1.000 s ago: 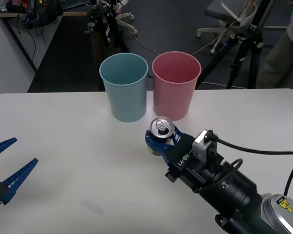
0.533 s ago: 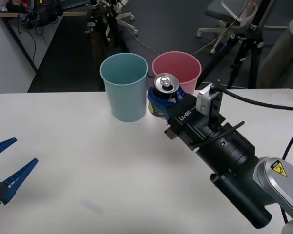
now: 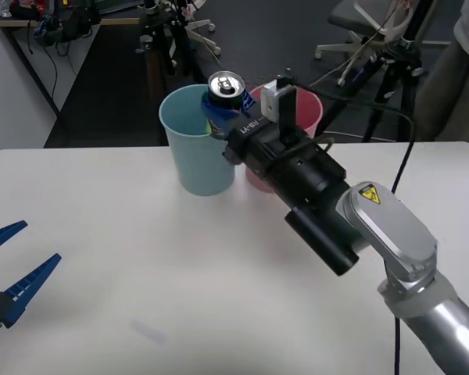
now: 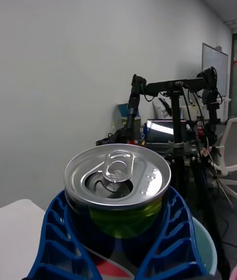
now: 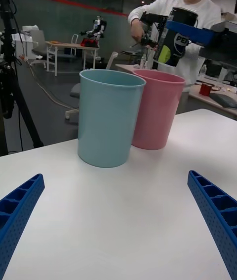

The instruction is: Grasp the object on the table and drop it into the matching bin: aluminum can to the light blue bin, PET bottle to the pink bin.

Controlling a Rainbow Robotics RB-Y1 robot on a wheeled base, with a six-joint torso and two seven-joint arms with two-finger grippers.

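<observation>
The right gripper (image 3: 223,117) pinches the small black metal can (image 3: 224,92) upright in the air above the tall light blue plastic bin (image 3: 198,142), while the left gripper (image 3: 12,269) rests spread over the white surface (image 3: 125,258).

Shiny metal can (image 3: 225,84), matt plastic bins (image 3: 197,141)

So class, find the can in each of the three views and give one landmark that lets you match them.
Front view: the can is in the right gripper, above the blue bin rim.
Right wrist view: the can is close up between the blue fingers.
Left wrist view: the can is held up in the upper right.
Shared landmark: the blue bin.
</observation>
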